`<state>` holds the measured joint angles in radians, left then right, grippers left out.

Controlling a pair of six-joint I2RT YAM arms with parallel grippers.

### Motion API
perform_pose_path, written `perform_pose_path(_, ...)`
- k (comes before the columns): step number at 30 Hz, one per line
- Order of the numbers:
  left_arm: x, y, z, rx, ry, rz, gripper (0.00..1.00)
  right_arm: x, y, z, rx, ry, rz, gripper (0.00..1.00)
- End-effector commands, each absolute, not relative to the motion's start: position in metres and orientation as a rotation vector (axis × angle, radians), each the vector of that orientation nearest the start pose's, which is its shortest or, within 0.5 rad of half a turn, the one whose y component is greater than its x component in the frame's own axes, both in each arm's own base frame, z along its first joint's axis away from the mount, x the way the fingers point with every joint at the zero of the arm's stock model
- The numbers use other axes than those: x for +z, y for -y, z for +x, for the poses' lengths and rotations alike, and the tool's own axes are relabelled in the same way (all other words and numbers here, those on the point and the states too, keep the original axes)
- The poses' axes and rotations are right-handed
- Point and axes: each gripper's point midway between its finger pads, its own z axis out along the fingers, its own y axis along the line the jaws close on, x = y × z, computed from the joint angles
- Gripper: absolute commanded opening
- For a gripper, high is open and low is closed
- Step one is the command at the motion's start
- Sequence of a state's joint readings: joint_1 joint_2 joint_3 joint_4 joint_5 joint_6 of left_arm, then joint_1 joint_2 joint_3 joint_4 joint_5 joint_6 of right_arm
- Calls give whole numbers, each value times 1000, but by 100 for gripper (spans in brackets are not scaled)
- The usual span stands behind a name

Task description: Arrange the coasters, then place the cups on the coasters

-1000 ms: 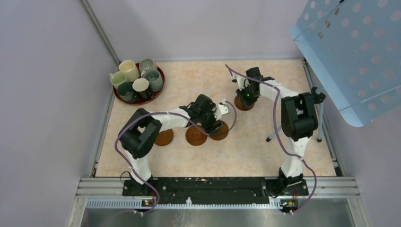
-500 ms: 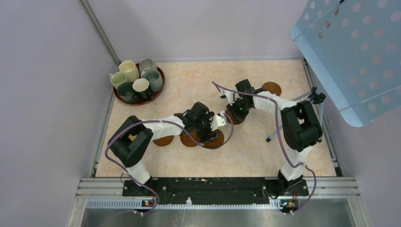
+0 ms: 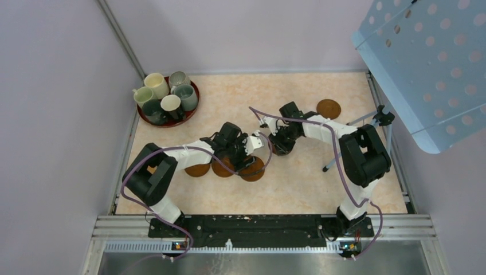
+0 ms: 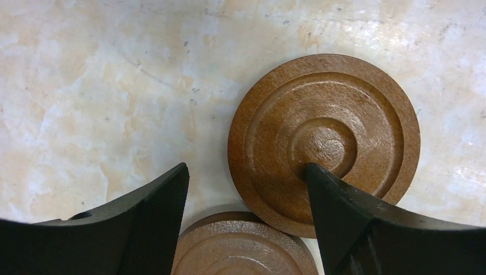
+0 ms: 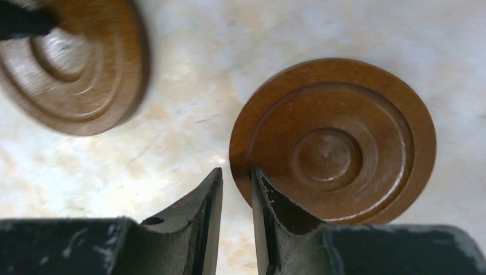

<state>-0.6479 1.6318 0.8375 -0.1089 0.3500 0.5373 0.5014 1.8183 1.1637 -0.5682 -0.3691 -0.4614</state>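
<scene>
Now the closed right end effector [image 5: 236, 172], its tip on a coaster [image 5: 344, 143], has dragged it toward the worktop's middle. The open left end effector [image 4: 246, 169] has nudged the coasters [image 4: 338, 126] of the near row leftward and closer together. Arranging continues, and the cups [image 3: 166, 94] wait in the far-left corner.

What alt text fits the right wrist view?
The right gripper, jaws almost together, sits at the left rim of a ringed brown coaster lying flat on the pale marbled table. A second, blurred coaster lies top left.
</scene>
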Motion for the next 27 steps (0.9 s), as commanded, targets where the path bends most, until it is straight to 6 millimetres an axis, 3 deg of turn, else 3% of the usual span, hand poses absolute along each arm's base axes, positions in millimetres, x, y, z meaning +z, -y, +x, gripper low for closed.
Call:
perform_pose_path(1,16,230,283,-358,-2060,1435,80,-17,-187,178,744,-2772,-1547,25)
perform_pose_path(7,27,221,304,-348,-2086,1295,80,-10,-185,170,783,-2758,-1565,26)
perform_pose_path(10,35,224,303,-410,-2067,1270,82,3,-192,183,770,-2704,-1529,30)
perform_pose_path(13,46,232,296,-485,-2033,1263,86,30,-206,209,800,-2601,-1443,36)
perform_pose_path(16,61,238,294,-525,-2000,1245,91,61,-214,254,758,-2501,-1309,44)
perform_pose_path(18,69,240,296,-535,-1989,1230,94,76,-206,294,629,-2476,-1182,46)
perform_pose_path(22,83,244,300,-545,-1984,1202,99,98,-165,384,281,-2447,-811,50)
perform_pose_path(27,89,243,305,-522,-1990,1175,99,107,-116,453,50,-2427,-478,63)
